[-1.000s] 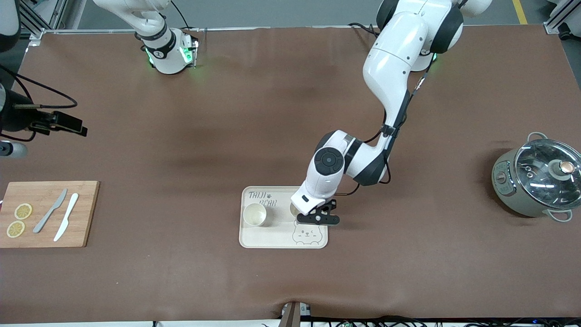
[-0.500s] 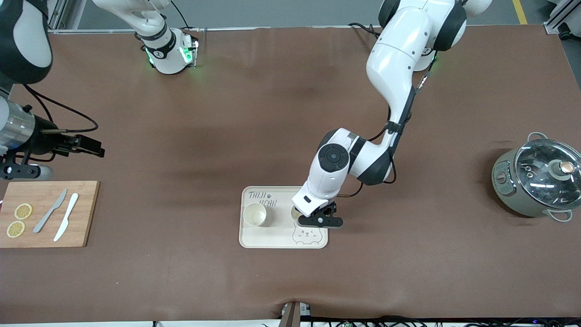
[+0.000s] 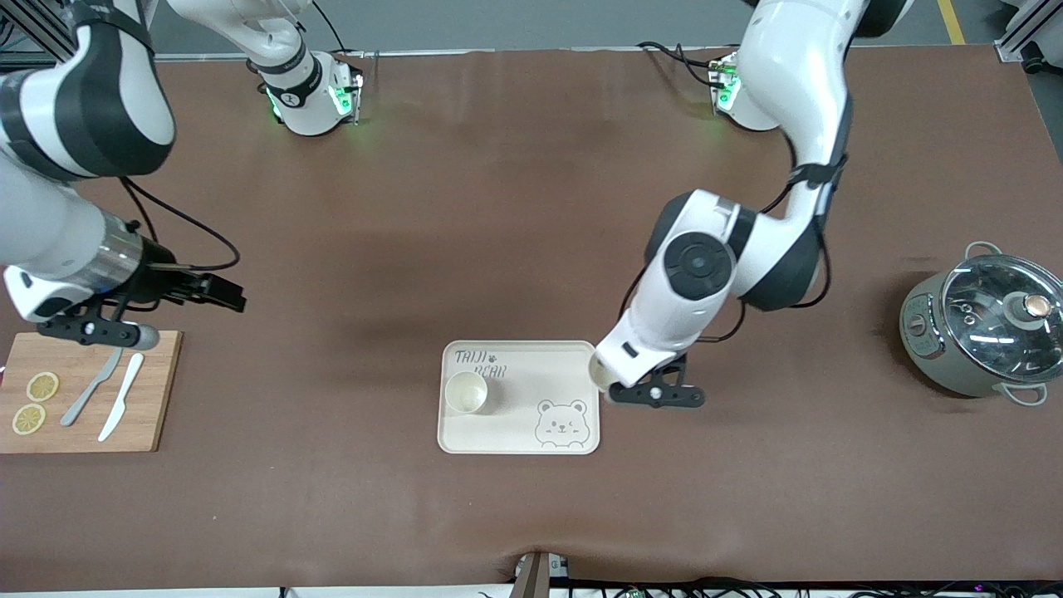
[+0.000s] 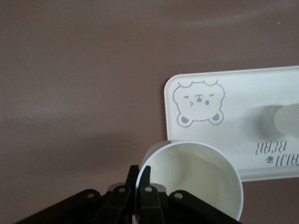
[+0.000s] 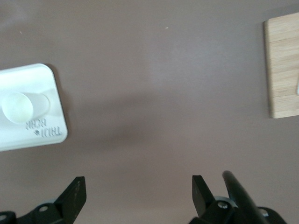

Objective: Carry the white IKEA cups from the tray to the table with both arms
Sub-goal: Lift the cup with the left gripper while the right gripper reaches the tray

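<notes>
One white cup [image 3: 466, 392] stands on the cream bear-printed tray [image 3: 519, 436], at the tray's end toward the right arm. My left gripper [image 3: 610, 390] is shut on the rim of the other white cup [image 3: 597, 371] and holds it in the air over the tray's edge toward the left arm's end. In the left wrist view the held cup [image 4: 196, 172] is pinched by its wall between my fingers [image 4: 140, 171], with the tray [image 4: 243, 93] below. My right gripper [image 3: 108, 332] is open and empty over the table between the cutting board and the tray. The right wrist view [image 5: 138, 186] shows bare table between its fingers, and the tray cup [image 5: 21, 106] farther off.
A wooden cutting board [image 3: 83, 390] with two lemon slices and two knives lies at the right arm's end. A grey pot with a glass lid [image 3: 984, 328] stands at the left arm's end.
My left gripper lifted its cup off the tray and carried it toward the left arm's end. My right arm swung in over the bare table between the cutting board and the tray.
</notes>
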You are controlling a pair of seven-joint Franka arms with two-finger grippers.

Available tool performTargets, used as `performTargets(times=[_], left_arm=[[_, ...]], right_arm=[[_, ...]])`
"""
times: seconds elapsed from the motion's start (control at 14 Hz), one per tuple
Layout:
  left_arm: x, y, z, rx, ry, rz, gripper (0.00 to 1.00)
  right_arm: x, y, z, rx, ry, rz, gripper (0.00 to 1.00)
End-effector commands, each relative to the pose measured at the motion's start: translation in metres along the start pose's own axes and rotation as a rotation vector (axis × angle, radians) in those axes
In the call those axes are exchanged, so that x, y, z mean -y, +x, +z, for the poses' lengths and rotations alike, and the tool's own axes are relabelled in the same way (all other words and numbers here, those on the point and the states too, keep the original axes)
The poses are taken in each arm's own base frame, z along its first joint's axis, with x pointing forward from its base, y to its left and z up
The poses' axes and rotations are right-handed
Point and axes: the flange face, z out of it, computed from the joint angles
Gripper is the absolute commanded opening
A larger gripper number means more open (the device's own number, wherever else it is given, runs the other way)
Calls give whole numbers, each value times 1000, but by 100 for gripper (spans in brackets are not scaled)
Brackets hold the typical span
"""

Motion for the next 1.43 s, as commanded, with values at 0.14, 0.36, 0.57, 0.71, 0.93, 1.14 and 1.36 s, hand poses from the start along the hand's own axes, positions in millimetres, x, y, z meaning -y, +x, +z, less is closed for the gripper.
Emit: performTargets(times=[0.14, 0.36, 0.57, 0.71, 0.93, 1.14, 1.36], left_arm=[[88, -56, -30, 20, -31, 70, 0], [143, -104, -15, -34, -44, 131, 0], [210, -133, 15, -44, -32, 216, 0], [237, -144, 36, -50, -22, 257, 0], [264, -154, 75, -62, 2, 286, 0], [283, -156, 107, -44, 16, 277, 0], [294, -158, 120, -34, 7, 270, 0]], right_arm=[[39, -1, 44, -23, 24, 43, 100], [62, 2, 67, -35, 30, 25, 100], [91, 0, 88, -54, 39, 45, 100], [110, -1, 105, -74, 50, 62, 100], [143, -5, 130, -104, 70, 72, 100], [167, -9, 158, -119, 78, 68, 100], [182, -7, 179, -142, 83, 44, 100]])
